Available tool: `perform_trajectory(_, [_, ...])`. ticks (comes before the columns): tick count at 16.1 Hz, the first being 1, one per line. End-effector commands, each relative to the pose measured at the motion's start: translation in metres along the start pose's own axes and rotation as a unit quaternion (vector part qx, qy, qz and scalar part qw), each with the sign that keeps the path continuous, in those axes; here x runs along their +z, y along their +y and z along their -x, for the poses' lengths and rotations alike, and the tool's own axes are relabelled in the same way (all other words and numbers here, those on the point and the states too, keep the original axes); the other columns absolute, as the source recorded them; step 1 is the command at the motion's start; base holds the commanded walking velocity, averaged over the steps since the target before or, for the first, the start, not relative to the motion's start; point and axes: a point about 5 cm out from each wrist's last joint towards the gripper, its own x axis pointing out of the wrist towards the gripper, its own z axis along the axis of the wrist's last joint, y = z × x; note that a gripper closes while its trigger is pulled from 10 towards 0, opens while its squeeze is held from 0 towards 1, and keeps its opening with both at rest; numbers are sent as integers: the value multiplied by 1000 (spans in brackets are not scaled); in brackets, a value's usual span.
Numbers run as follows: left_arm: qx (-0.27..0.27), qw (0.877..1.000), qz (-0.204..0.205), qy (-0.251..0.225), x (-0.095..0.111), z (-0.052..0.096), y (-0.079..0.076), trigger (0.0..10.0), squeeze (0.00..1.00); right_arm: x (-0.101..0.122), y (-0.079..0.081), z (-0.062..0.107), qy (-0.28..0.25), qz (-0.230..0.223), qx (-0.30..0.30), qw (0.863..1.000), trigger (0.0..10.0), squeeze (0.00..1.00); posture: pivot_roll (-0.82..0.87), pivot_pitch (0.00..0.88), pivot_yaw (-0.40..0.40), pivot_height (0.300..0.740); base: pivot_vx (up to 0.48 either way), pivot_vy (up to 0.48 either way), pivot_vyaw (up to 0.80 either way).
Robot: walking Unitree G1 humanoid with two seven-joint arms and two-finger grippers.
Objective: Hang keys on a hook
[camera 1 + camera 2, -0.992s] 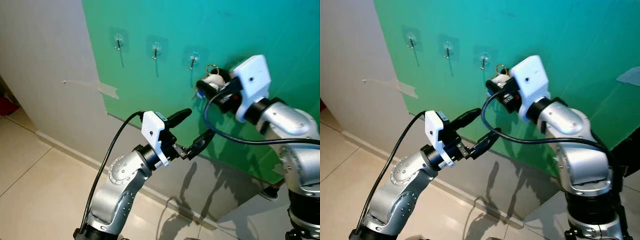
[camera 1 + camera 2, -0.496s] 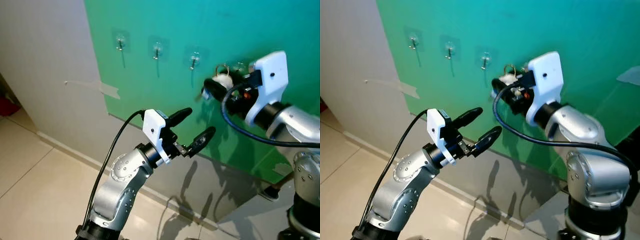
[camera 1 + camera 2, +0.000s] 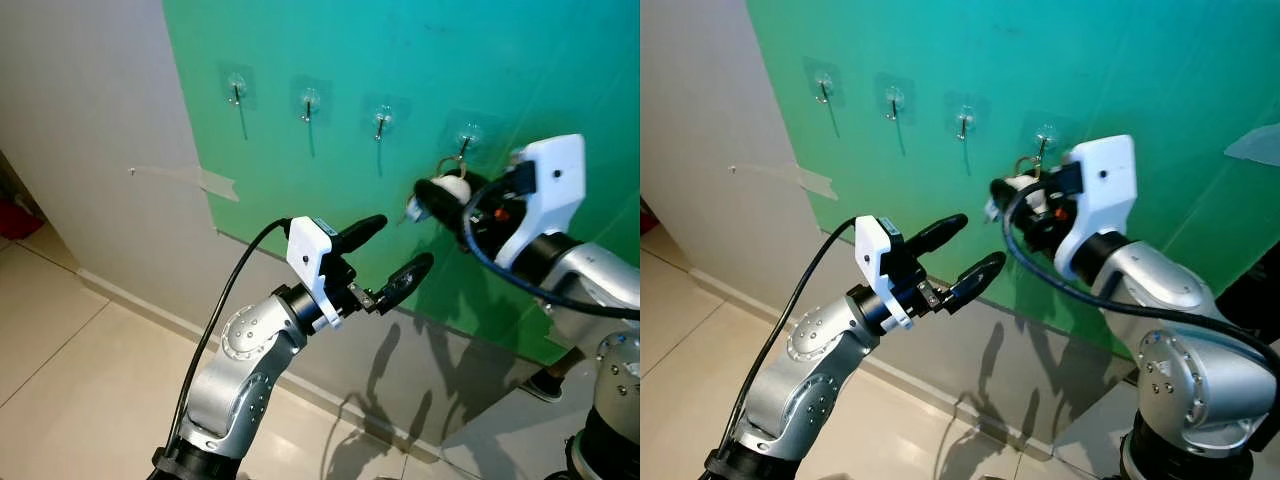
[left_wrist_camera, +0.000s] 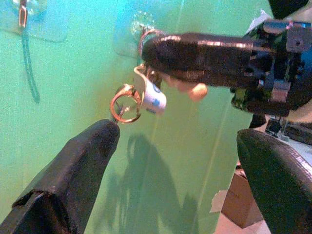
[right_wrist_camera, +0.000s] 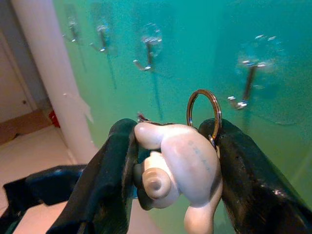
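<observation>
The keys (image 5: 178, 161), a white rounded charm with a thin metal ring, are clamped in the right end effector (image 3: 447, 195) just below the fourth hook (image 3: 464, 143), its tip hard to make out, while the left end effector (image 3: 385, 256) is held spread apart.

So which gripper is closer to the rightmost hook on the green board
Right. The right gripper, shut on the keys, sits just below the rightmost hook. The left gripper hangs open, lower and to the left.
</observation>
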Motion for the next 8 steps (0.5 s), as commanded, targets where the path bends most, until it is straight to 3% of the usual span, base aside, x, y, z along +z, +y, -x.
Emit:
perform_trajectory(1, [-8, 1000, 1, 5, 0, -3, 0, 10000, 0, 6, 0, 2, -9, 4, -2, 1000, 10000, 0, -147, 0, -32, 740, 0, 0, 0])
perform_trajectory(4, [-10, 1000, 2, 5, -1, -4, 0, 10000, 0, 10, 2, 3, -15, 15, 5, 1000, 10000, 0, -147, 0, -33, 740, 0, 0, 0])
perform_trajectory(8, [-9, 1000, 1, 6, -1, -3, 1, 10000, 0, 3, 0, -4, -6, -35, 6, 999, 10000, 0, -133, 0, -38, 740, 0, 0, 0])
